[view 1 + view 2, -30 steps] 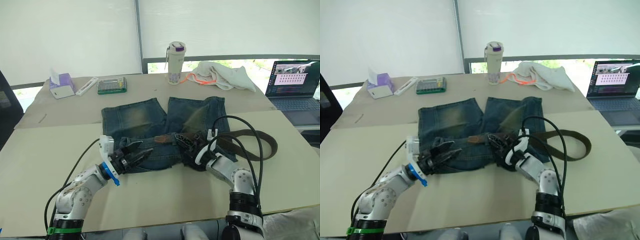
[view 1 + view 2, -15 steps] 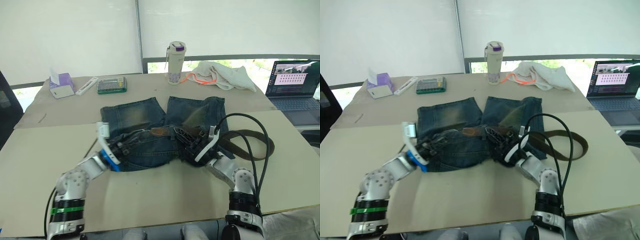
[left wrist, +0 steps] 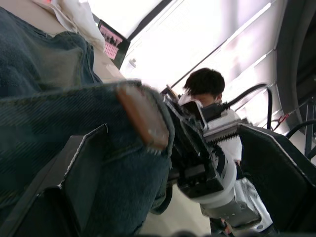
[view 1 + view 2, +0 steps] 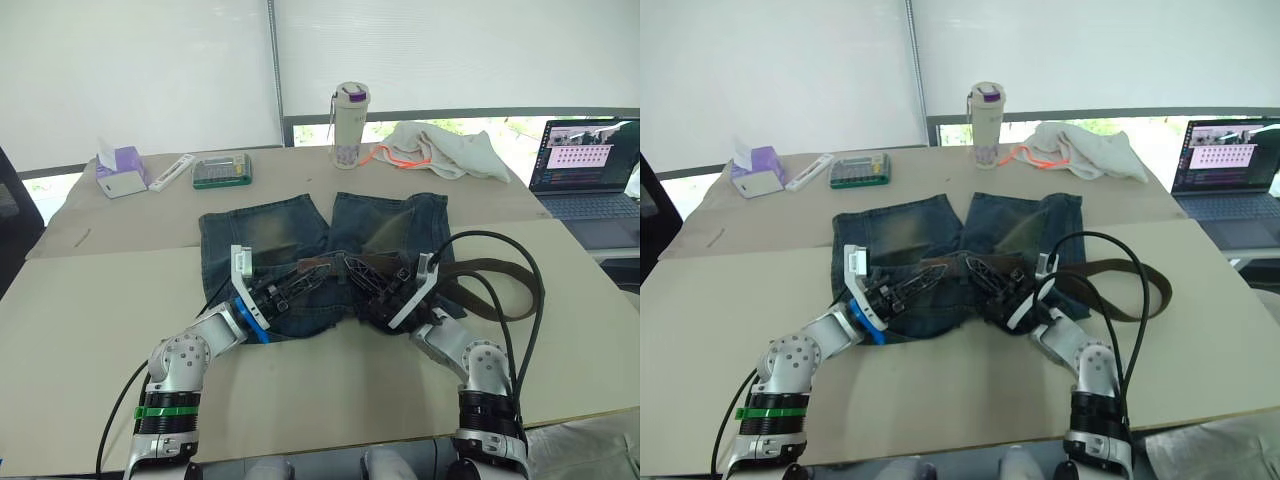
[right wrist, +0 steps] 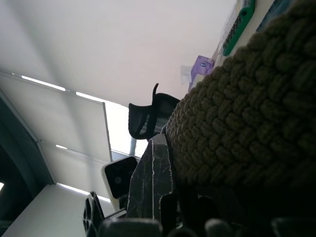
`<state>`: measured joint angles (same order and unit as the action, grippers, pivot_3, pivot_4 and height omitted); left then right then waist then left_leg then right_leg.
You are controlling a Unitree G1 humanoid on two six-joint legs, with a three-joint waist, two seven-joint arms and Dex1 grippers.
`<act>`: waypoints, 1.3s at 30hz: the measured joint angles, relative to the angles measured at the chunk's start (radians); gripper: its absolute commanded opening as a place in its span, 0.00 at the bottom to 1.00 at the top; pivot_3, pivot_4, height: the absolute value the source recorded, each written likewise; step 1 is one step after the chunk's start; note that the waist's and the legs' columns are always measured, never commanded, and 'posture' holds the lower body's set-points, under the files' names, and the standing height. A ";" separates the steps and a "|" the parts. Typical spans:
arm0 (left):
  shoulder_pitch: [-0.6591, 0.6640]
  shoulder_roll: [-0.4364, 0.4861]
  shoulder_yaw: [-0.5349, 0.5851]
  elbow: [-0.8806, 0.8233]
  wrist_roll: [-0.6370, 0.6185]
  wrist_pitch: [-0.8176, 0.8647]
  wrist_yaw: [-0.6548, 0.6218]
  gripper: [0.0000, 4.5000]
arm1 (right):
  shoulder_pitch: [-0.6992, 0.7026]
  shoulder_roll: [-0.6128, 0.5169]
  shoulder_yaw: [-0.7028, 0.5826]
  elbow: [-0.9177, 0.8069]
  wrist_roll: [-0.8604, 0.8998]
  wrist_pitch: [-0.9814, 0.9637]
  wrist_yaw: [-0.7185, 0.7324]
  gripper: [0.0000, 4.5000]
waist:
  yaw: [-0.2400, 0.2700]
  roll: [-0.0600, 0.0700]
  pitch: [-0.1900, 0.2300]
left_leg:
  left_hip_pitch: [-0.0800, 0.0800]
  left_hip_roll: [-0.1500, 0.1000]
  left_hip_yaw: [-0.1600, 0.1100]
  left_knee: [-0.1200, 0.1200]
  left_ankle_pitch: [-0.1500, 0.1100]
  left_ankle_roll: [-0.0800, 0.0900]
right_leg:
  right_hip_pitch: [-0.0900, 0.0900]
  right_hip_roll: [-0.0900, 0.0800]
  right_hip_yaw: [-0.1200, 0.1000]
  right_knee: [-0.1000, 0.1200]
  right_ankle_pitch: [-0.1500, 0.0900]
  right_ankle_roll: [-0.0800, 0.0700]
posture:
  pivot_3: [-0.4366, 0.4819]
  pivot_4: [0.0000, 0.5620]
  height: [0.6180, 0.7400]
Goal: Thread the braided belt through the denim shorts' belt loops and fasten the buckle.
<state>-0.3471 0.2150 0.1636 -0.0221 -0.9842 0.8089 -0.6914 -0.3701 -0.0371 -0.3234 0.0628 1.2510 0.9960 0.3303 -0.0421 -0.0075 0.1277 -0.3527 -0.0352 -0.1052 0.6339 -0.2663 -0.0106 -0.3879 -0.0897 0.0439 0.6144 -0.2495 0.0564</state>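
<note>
The denim shorts (image 4: 270, 235) lie mid-table with both legs pointing away from me. Their waistband is bunched and lifted between my two grippers. My left gripper (image 4: 298, 283) is open at the waistband near a brown leather patch (image 3: 143, 121). A hand's width to its right, my right gripper (image 4: 362, 272) is shut on the braided belt (image 5: 247, 113). The rest of the belt (image 4: 520, 275) trails off to the right in a flat loop on the table. The buckle is hidden behind the grippers and folds, but a belt loop shows between the gripper tips.
Along the far edge stand a bottle (image 4: 351, 125), a cream cloth (image 4: 445, 150), a green box (image 4: 223, 170) and a tissue box (image 4: 122, 170). A laptop (image 4: 585, 165) sits far right. Black cables (image 4: 500, 250) arch over my right arm. A person (image 3: 205, 86) shows behind.
My left gripper stayed open and moved right toward the right gripper. The right gripper rose slightly with the belt.
</note>
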 measured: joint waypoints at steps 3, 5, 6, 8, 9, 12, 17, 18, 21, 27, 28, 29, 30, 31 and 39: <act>-0.003 -0.004 0.014 0.000 0.000 -0.001 0.006 0.64 | 0.000 -0.008 0.004 0.000 -0.015 -0.006 0.005 0.00 | 0.000 0.000 0.000 | 0.000 0.000 0.000 0.000 0.000 0.000 | 0.000 0.000 0.000 0.000 0.000 0.000 | 0.48 0.27 1.00; -0.003 -0.012 0.016 0.001 0.002 -0.002 0.013 0.50 | 0.000 -0.014 0.006 0.000 -0.023 -0.007 0.015 0.00 | 0.000 0.000 0.000 | 0.000 0.000 0.001 0.000 0.000 0.000 | 0.000 0.000 0.000 0.000 0.000 0.000 | 0.48 0.27 1.00; -0.003 -0.013 0.016 0.001 0.003 -0.002 0.013 0.43 | 0.000 -0.014 0.007 0.000 -0.025 -0.007 0.018 0.00 | 0.000 0.000 0.000 | 0.000 0.000 0.001 0.000 0.000 0.000 | 0.000 0.000 0.000 0.000 0.000 0.000 | 0.48 0.27 1.00; -0.003 -0.013 0.013 0.001 0.007 -0.002 0.012 0.28 | 0.000 -0.014 0.008 0.000 -0.031 -0.008 0.025 0.00 | 0.000 0.000 0.000 | 0.000 0.000 0.001 0.000 0.000 0.000 | 0.000 0.000 0.000 0.000 0.000 0.000 | 0.48 0.27 1.00; -0.002 -0.014 0.011 0.001 0.010 -0.002 0.012 0.22 | 0.000 -0.014 0.009 0.000 -0.032 -0.008 0.028 0.00 | 0.000 0.000 0.000 | 0.000 0.000 0.001 0.000 0.000 0.000 | 0.000 0.000 0.000 0.000 0.000 0.000 | 0.48 0.27 1.00; 0.000 -0.019 0.008 0.006 0.028 -0.002 0.012 0.00 | 0.003 -0.039 0.032 -0.009 -0.070 -0.027 0.054 0.09 | 0.000 0.000 0.000 | 0.000 0.000 0.001 0.000 0.000 0.000 | 0.000 0.000 0.000 0.000 0.000 0.000 | 0.48 0.27 1.00; 0.000 -0.026 0.007 0.031 0.061 -0.005 0.015 0.00 | 0.037 -0.087 0.074 -0.055 -0.112 -0.052 0.120 0.47 | 0.002 0.000 0.000 | 0.000 0.000 0.002 0.000 0.000 0.000 | 0.000 0.000 -0.001 0.000 0.000 0.000 | 0.48 0.27 1.00; 0.001 -0.024 0.007 0.032 0.063 -0.005 0.015 0.00 | 0.043 -0.097 0.075 -0.062 -0.113 -0.051 0.126 0.55 | 0.002 0.000 0.000 | 0.000 -0.001 0.002 0.000 0.000 0.000 | 0.000 0.000 -0.001 -0.001 0.000 0.000 | 0.48 0.27 1.00; 0.002 -0.020 0.007 0.032 0.079 -0.010 0.015 0.00 | 0.066 -0.152 0.078 -0.101 -0.115 -0.048 0.154 0.79 | 0.005 0.000 0.000 | 0.000 -0.001 0.002 0.001 0.000 0.000 | 0.001 -0.001 -0.001 -0.001 0.000 0.000 | 0.48 0.27 1.00; 0.044 0.026 0.008 0.021 0.132 -0.040 0.024 0.00 | 0.196 -0.569 0.081 -0.224 -0.284 -0.051 0.339 0.99 | 0.020 -0.002 0.001 | -0.001 -0.001 0.006 0.001 0.000 0.000 | 0.002 -0.001 -0.001 -0.002 0.000 0.001 | 0.48 0.27 1.00; 0.047 0.033 0.002 0.014 0.145 -0.044 0.024 0.00 | 0.199 -0.618 0.081 -0.225 -0.308 -0.066 0.369 0.99 | 0.020 -0.002 0.001 | -0.001 -0.001 0.007 0.002 0.000 0.000 | 0.002 0.000 -0.001 -0.002 0.000 0.001 | 0.48 0.27 1.00; 0.049 0.040 -0.002 0.008 0.158 -0.046 0.024 0.00 | 0.199 -0.656 0.077 -0.225 -0.329 -0.075 0.386 0.99 | 0.021 -0.002 0.001 | -0.001 -0.001 0.007 0.001 0.000 0.000 | 0.002 0.000 -0.001 -0.002 0.000 0.001 | 0.48 0.27 1.00; 0.052 0.049 -0.005 0.007 0.167 -0.051 0.022 0.00 | 0.200 -0.696 0.079 -0.228 -0.356 -0.084 0.406 0.99 | 0.021 -0.002 0.001 | -0.001 -0.001 0.007 0.001 0.000 0.000 | 0.002 0.000 -0.001 -0.003 0.000 0.001 | 0.48 0.27 1.00; 0.054 0.053 -0.006 0.006 0.174 -0.057 0.020 0.00 | 0.202 -0.723 0.082 -0.228 -0.383 -0.094 0.419 0.99 | 0.021 -0.002 0.001 | -0.001 -0.001 0.007 0.001 0.000 0.000 | 0.002 0.000 -0.001 -0.003 0.000 0.001 | 0.48 0.27 1.00; 0.046 0.033 -0.020 0.010 0.209 -0.087 0.014 0.00 | 0.173 -0.693 0.159 -0.216 -0.523 -0.128 0.396 0.99 | 0.030 -0.004 0.001 | -0.001 -0.001 0.007 0.002 0.000 0.000 | 0.002 -0.001 -0.001 -0.003 0.000 0.001 | 0.48 0.27 1.00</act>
<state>-0.3011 0.2485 0.1436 -0.0125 -0.7750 0.7222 -0.6769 -0.1973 -0.7301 -0.1647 -0.1530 0.7275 0.8683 0.7267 -0.0124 -0.0118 0.1285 -0.3538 -0.0363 -0.0984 0.6357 -0.2662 -0.0109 -0.3855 -0.0909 0.0428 0.6117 -0.2498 0.0573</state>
